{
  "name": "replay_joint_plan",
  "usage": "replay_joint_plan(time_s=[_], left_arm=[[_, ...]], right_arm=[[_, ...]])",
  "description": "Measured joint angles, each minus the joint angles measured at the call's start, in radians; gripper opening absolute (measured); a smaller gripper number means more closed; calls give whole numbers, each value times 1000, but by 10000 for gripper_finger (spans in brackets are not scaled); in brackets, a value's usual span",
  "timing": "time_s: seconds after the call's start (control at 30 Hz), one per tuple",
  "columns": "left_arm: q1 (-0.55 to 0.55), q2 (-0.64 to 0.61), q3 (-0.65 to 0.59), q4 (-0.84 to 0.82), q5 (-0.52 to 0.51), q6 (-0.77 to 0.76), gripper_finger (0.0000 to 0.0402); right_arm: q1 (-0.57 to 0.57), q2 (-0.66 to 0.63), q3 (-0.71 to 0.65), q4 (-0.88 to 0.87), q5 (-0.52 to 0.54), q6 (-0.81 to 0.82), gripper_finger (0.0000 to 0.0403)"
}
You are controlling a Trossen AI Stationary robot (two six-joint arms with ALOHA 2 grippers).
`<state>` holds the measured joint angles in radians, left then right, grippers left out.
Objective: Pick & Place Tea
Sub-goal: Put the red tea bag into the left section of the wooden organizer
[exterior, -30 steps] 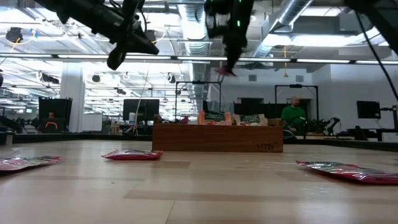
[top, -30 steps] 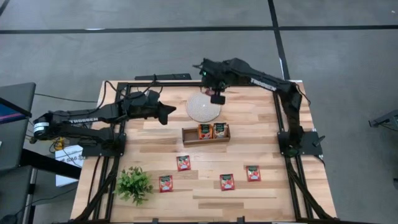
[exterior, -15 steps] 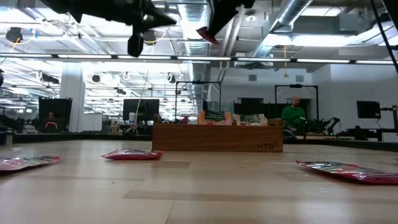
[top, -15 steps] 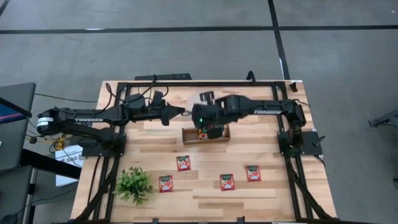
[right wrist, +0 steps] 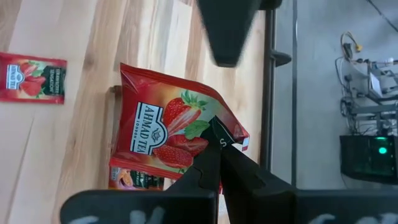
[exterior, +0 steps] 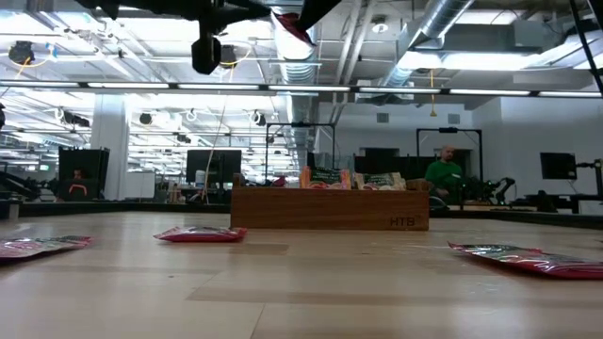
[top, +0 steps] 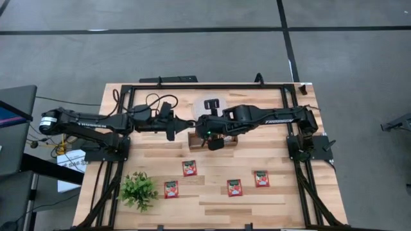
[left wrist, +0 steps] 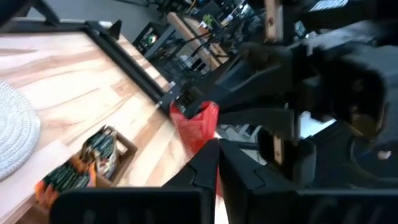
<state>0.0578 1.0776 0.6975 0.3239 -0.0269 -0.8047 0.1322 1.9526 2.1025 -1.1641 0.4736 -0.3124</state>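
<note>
My right gripper [right wrist: 217, 135] is shut on a red strawberry tea sachet [right wrist: 168, 121] and holds it high above the wooden tray [top: 194, 138]. The same sachet shows red in the left wrist view [left wrist: 196, 124] and at the top of the low view [exterior: 292, 24]. My left gripper [left wrist: 214, 149] is shut and points at the sachet from the table's left [top: 186, 122], its tip [right wrist: 224, 59] just short of it. The tray [exterior: 330, 209] holds several sachets [left wrist: 93, 158]. Several more red sachets [top: 189, 168] [top: 235, 187] lie flat on the table. My right gripper pinches the sachet between its two fingers at one edge, near a corner [right wrist: 231, 132]. The fingers come from the table's right. The sachet spreads out ahead of the fingertips, lifted clear above the tray.
The round pale woven mat [left wrist: 12, 137] lies beyond the tray toward the far edge, partly under the arms [top: 210, 102]. A small green plant [top: 138, 190] stands at the near left corner. Bare wood lies between the tray and the row of loose sachets.
My right gripper, still shut on the sachet, has swung from above the mat toward the table's left and near side, ending over the tray. My left gripper has moved right toward it. Both now sit higher in the low view.
</note>
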Motion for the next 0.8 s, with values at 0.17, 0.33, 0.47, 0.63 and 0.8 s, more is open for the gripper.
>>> replay_joint_plan(time_s=[0.17, 0.33, 0.47, 0.63, 0.8], left_arm=[[0, 32, 0, 19, -1, 9, 41], [1, 46, 0, 53, 0, 14, 99], [1, 48, 0, 80, 0, 41, 137], [0, 49, 0, 84, 6, 67, 151], [0, 49, 9, 54, 6, 83, 151]], right_arm=[[1, 0, 0, -4, -1, 19, 0], [4, 0, 0, -6, -3, 25, 0], [1, 0, 0, -8, -3, 26, 0], [-7, 0, 0, -9, -40, 27, 0], [-19, 0, 0, -9, -55, 27, 0]])
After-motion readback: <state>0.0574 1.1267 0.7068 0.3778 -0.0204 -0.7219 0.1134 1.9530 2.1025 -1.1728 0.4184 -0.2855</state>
